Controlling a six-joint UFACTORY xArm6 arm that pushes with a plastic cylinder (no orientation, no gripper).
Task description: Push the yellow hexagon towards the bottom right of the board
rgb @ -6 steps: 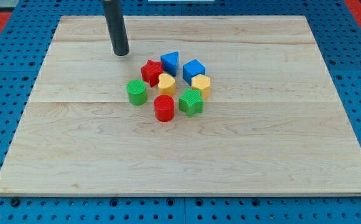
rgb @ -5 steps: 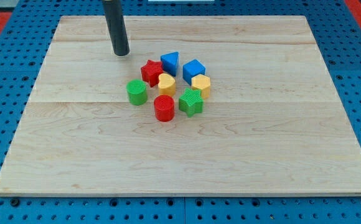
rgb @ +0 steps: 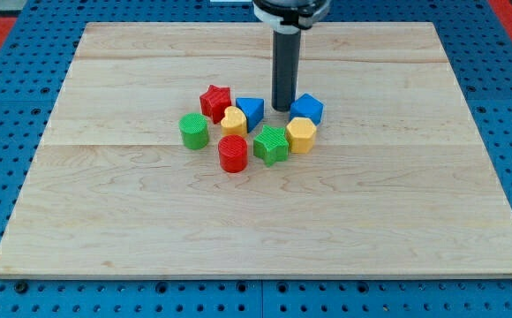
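The yellow hexagon [rgb: 301, 135] lies near the board's middle, at the right end of a cluster of blocks. My tip [rgb: 282, 108] stands just above and to the left of it, between the blue triangle [rgb: 251, 112] on its left and the blue cube [rgb: 307, 109] on its right. The blue cube touches the hexagon's upper edge. The green star [rgb: 272, 145] sits against the hexagon's left side.
The cluster also holds a red star [rgb: 215, 102], a yellow heart [rgb: 233, 122], a red cylinder [rgb: 233, 154] and a green cylinder [rgb: 193, 131]. The wooden board [rgb: 388, 203] lies on a blue pegboard.
My tip has moved from the upper left of the cluster to its upper right. The blue triangle shifted down, the blue cube and the yellow hexagon shifted right and slightly down.
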